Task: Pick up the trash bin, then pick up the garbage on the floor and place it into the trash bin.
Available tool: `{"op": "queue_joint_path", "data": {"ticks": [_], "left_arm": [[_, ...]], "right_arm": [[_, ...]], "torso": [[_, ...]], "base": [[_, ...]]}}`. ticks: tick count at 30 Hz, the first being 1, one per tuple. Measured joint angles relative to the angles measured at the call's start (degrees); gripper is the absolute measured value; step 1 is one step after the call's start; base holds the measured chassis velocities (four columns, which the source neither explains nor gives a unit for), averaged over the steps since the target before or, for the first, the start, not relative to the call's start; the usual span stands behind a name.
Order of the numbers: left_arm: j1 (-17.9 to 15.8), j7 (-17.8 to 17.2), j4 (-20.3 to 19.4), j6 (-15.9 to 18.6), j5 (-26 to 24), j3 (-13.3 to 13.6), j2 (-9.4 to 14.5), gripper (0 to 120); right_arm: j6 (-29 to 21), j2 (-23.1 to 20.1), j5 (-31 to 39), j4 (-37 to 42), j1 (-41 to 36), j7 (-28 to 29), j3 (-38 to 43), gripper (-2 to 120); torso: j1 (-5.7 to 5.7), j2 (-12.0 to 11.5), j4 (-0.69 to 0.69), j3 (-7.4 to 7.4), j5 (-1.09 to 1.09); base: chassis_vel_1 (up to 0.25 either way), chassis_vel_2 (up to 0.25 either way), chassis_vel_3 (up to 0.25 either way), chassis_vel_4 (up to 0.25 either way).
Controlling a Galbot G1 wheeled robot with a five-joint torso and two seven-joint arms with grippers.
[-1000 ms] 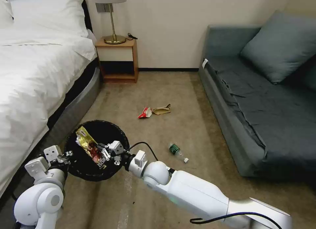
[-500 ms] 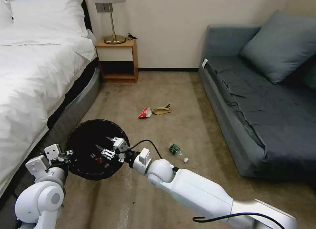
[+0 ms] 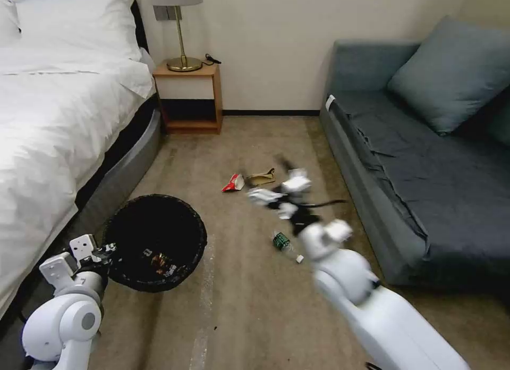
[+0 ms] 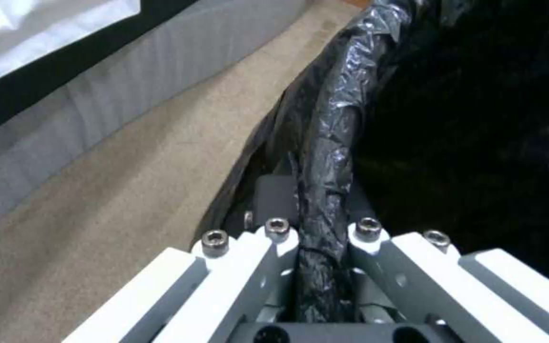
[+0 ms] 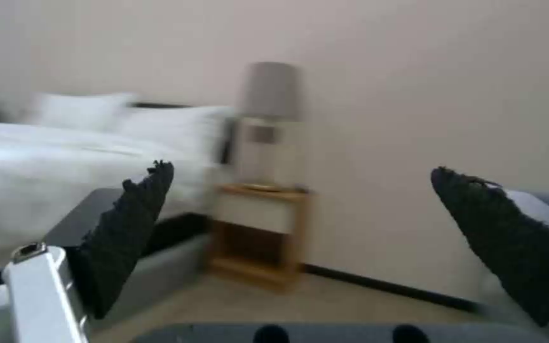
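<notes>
Black crinkled plastic lines the trash bin (image 3: 154,242), which sits at the lower left of the head view with a yellow-brown wrapper (image 3: 159,262) lying inside; the left gripper (image 4: 322,247) is pinched on its rim and should hold that grip level. Right of it, at lower centre, a clear bottle (image 3: 284,245) lies on the carpet, with a red-white wrapper (image 3: 232,183) and crumpled brown paper (image 3: 261,177) just above. The right gripper (image 3: 279,192) hangs over them, fingers (image 5: 128,228) spread wide and empty (blurred, so its exact height is unclear). My advice: settle, pick one piece, come down straight with the fingers astride it.
</notes>
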Motion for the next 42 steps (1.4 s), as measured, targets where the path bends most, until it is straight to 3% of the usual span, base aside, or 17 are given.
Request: {"op": "queue_joint_path", "data": {"ticks": [7, 12, 28, 42], "left_arm": [[-0.1, 0.4, 0.3, -0.5, 0.0, -0.7, 0.1, 3], [-0.1, 0.5, 0.5, -0.6, -0.2, -1.0, 0.3, 3], [-0.2, 0.5, 0.5, -0.6, -0.2, -1.0, 0.5, 3], [-0.3, 0.5, 1.0, -0.6, 0.0, -0.8, 0.2, 3]], "right_arm": [[0.0, 6.1, -7.1, 5.2, -15.4, 5.2, 8.3, 100], [0.9, 8.8, -7.6, 5.5, -20.0, 6.0, 8.8, 100], [3.2, 10.4, -8.8, 2.3, -19.4, 4.5, 7.6, 100], [3.2, 9.6, -8.3, 0.1, -17.5, 4.3, 7.1, 100]], "torso": [[0.0, 0.0, 0.0, 0.0, -0.01], [0.0, 0.0, 0.0, 0.0, -0.02], [-0.01, 0.0, 0.01, 0.0, -0.02], [0.0, 0.0, 0.0, 0.01, -0.01]], "base": [[0.0, 0.0, 0.0, 0.0], [0.0, 0.0, 0.0, 0.0], [-0.026, 0.025, 0.021, -0.023], [-0.185, 0.176, 0.181, -0.187]]}}
